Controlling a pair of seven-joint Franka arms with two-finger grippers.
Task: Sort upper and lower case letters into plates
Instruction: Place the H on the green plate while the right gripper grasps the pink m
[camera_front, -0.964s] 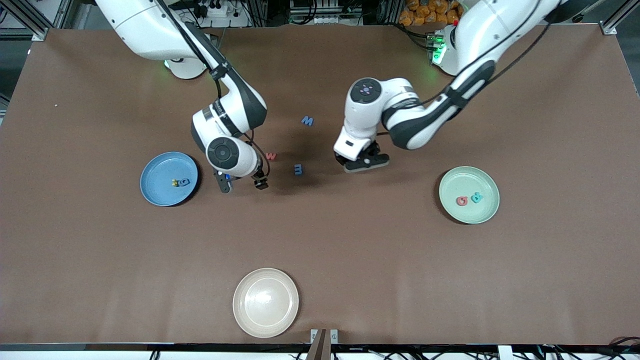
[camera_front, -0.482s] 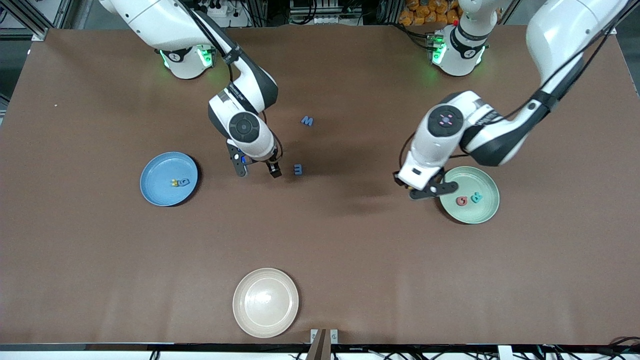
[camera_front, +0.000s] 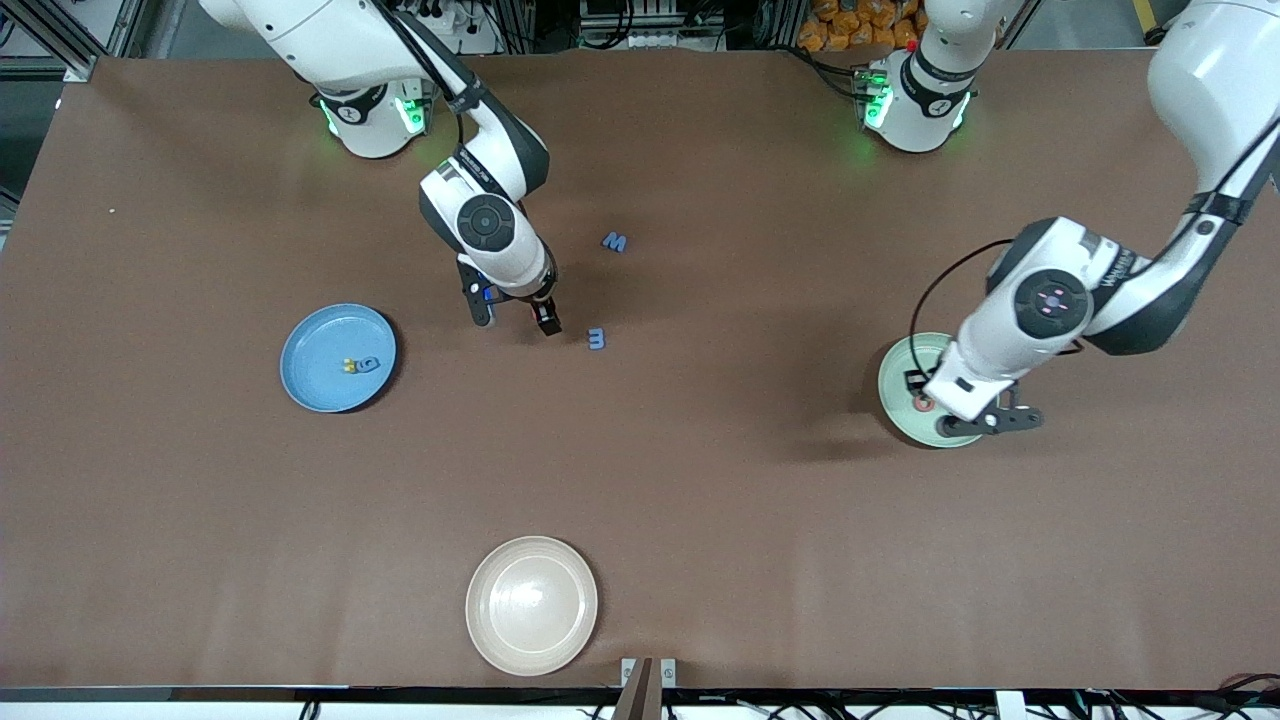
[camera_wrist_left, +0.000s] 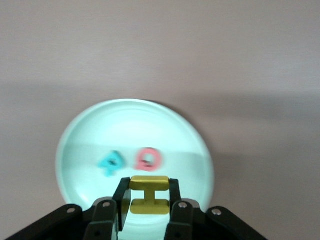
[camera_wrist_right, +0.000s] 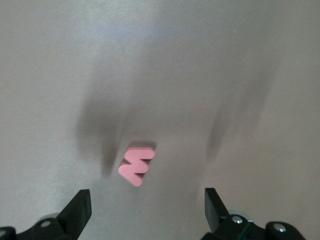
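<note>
My left gripper (camera_front: 985, 420) is shut on a yellow letter H (camera_wrist_left: 149, 200) and holds it over the pale mint green plate (camera_front: 900, 385). In the left wrist view that plate (camera_wrist_left: 100, 130) holds a teal letter (camera_wrist_left: 111, 163) and a red-pink letter (camera_wrist_left: 148, 160). My right gripper (camera_front: 515, 315) is open, low over the middle of the table. In the right wrist view a pink letter w (camera_wrist_right: 136, 165) lies on the table just ahead of the open gripper (camera_wrist_right: 147, 205); the front view hides it. The blue plate (camera_front: 320, 340) holds a yellow letter (camera_front: 349, 366) and a blue letter (camera_front: 368, 364).
A blue letter M (camera_front: 614, 241) and a blue letter m (camera_front: 596, 339) lie on the brown table beside my right gripper, toward the left arm's end. A cream-white plate (camera_front: 531, 604) sits near the table's front edge.
My left arm has swung from the table's middle to over the mint green plate, carrying the yellow letter. My right gripper has shifted only a little, near the pink w.
</note>
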